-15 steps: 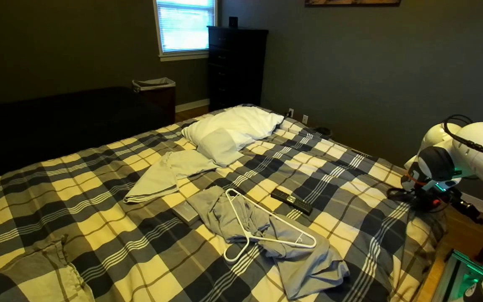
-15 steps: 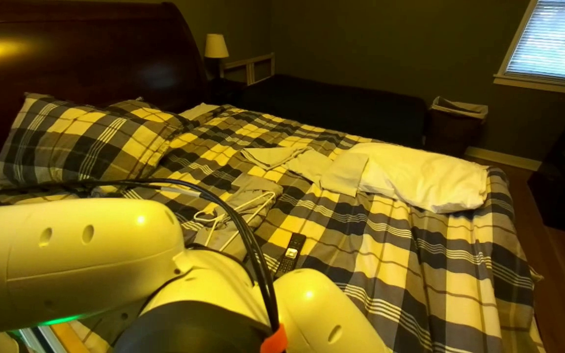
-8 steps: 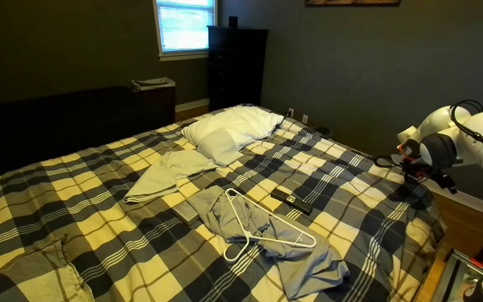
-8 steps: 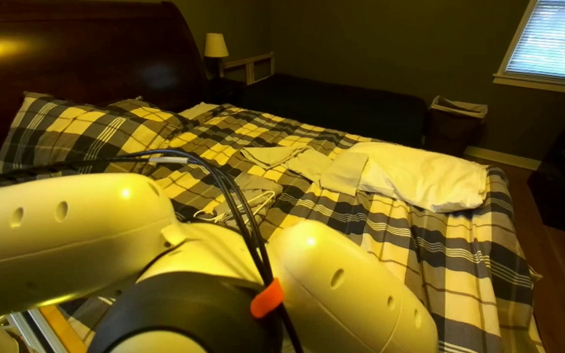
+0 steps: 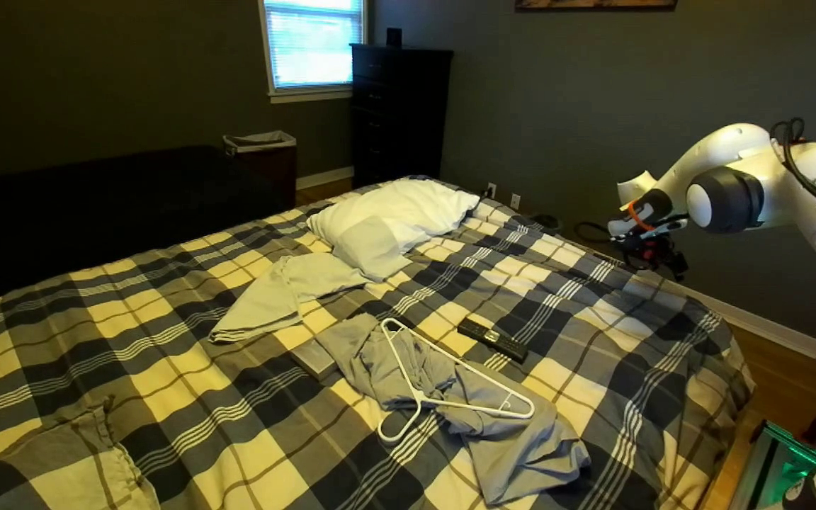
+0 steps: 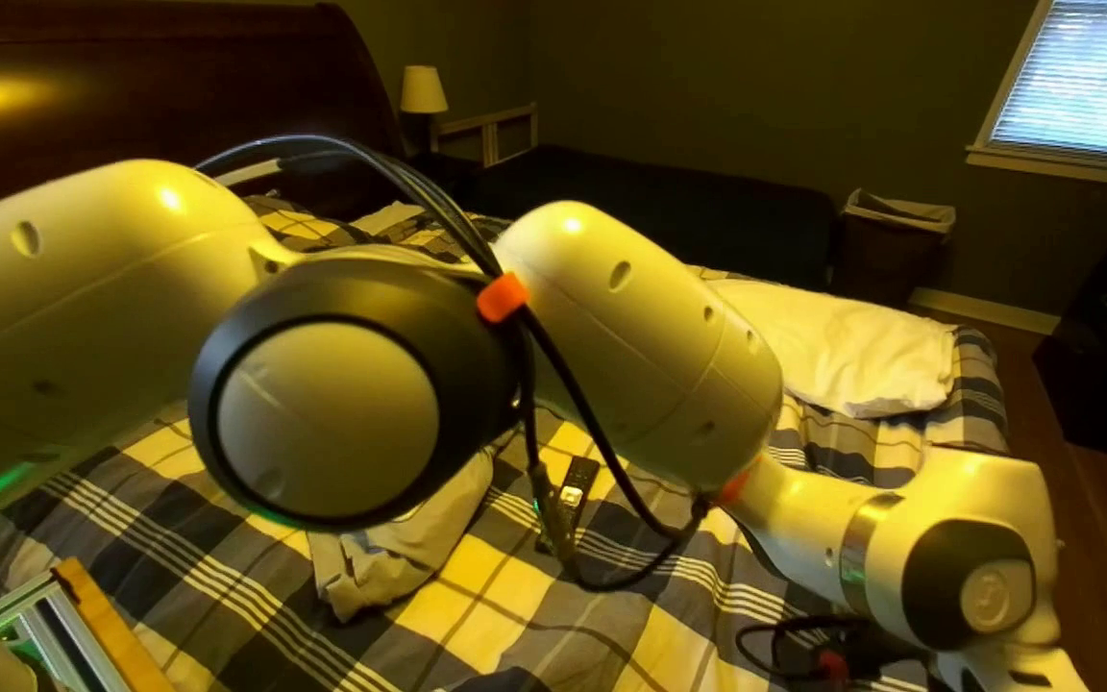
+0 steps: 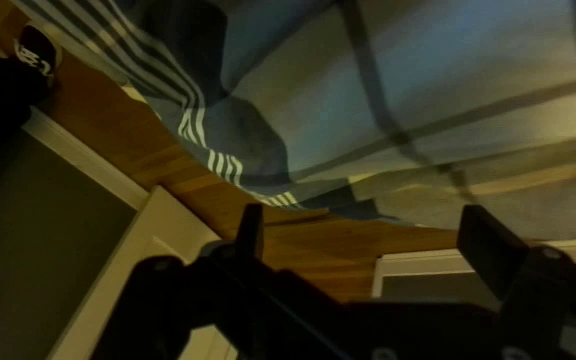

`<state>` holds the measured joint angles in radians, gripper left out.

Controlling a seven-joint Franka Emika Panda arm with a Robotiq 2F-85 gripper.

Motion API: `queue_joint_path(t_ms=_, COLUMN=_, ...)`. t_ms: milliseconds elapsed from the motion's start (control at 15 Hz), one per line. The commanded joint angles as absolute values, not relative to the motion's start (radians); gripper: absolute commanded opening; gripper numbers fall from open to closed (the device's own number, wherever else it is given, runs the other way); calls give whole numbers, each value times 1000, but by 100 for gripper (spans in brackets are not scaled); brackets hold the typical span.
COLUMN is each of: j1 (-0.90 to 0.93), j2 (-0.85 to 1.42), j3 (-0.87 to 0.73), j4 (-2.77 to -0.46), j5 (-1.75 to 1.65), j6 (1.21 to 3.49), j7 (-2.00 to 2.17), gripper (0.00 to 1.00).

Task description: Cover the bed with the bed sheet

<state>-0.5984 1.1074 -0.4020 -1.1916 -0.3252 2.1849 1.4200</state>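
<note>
Wrist view: we are seeing the gripper (image 7: 363,231) holding its two jaws well spread, with wooden floor (image 7: 338,262) showing between them and no cloth that we are able to make out in the gap. Beyond the tips the sheet (image 7: 408,90) is hanging in soft folds, its dark blue patches and white stripes running down to an uneven hem

In an exterior view: against a second ago, the arm (image 6: 650,346) is riding higher and reaching out toward the foot of the bed (image 6: 131,101), hiding more of the sheet nearer the head end. The gripper is lying mostly past the bottom edge, so here we are not telling its state. Behind the arm a white pillow (image 6: 861,336) is resting on the sheet, near the foot

In an exterior view: we are finding the same rise, the gripper lifting and travelling toward the foot, while the sheet is showing no shift that we are able to detect. We are taking this to mean that the arm is repositioning, not pulling, and are guessing that the hanging edge is becoming the next thing to pinch. The sheet is spreading over the whole visible top in pale yellow and navy checks, a little rumpled and drooping over the side; we are judging the covering mostly done. A remote (image 5: 493,341), a hanger (image 5: 419,398) on a grey cloth (image 5: 514,440), and a pale cloth (image 5: 295,283) are resting on it, and we are expecting these to drag along under any tug
</note>
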Motion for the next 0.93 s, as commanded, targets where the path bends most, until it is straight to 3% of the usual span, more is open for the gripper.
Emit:
queue_joint_path(t_ms=0, j1=-515, j2=933, j3=-351, j4=-1432, j5=-364, j6=2298, j7=1331, gripper=100)
queue_joint_path(t_ms=400, j1=-387, j2=718, j3=-291, j4=-1701, j5=-453, j6=2425, j7=1203, gripper=100)
queue_joint_path(t_ms=867, j1=-160, j2=453, j3=-363, j4=-2049, j5=-449, j6=2577, j7=956, gripper=100)
